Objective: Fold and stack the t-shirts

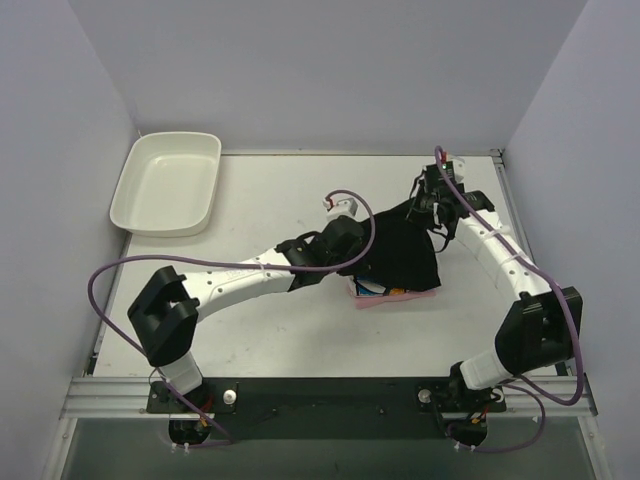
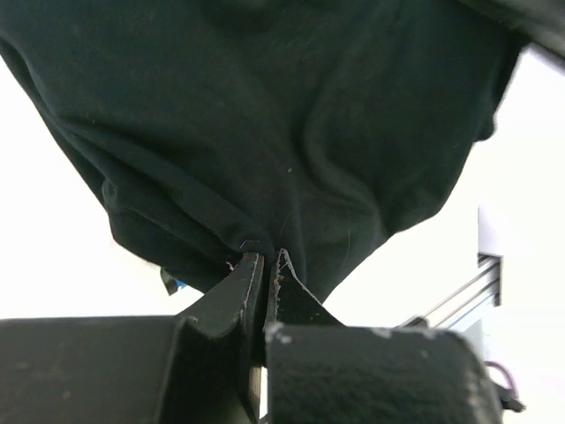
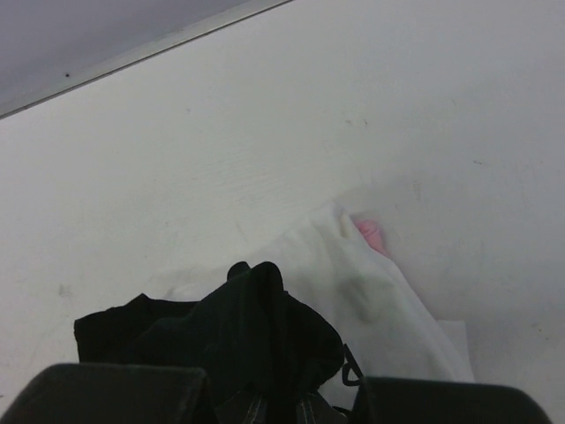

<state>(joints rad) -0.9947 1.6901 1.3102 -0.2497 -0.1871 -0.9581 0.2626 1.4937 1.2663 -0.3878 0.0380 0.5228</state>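
The black t-shirt (image 1: 402,245) hangs stretched between my two grippers above the table's middle right. My left gripper (image 1: 358,258) is shut on its near left edge; in the left wrist view the jaws (image 2: 267,261) pinch a fold of the black t-shirt (image 2: 282,132). My right gripper (image 1: 432,196) is shut on the far right corner, and the black t-shirt (image 3: 238,327) bunches between that gripper's (image 3: 281,408) jaws. Under the black shirt lies a folded pink t-shirt (image 1: 405,297), with a white and blue one (image 1: 366,290) on it. The white t-shirt (image 3: 371,300) and a pink bit (image 3: 371,233) show below.
A white plastic tray (image 1: 165,182) stands at the back left corner. Grey walls close the table on the left, back and right. Purple cables loop off both arms. The black base rail (image 1: 330,395) runs along the near edge.
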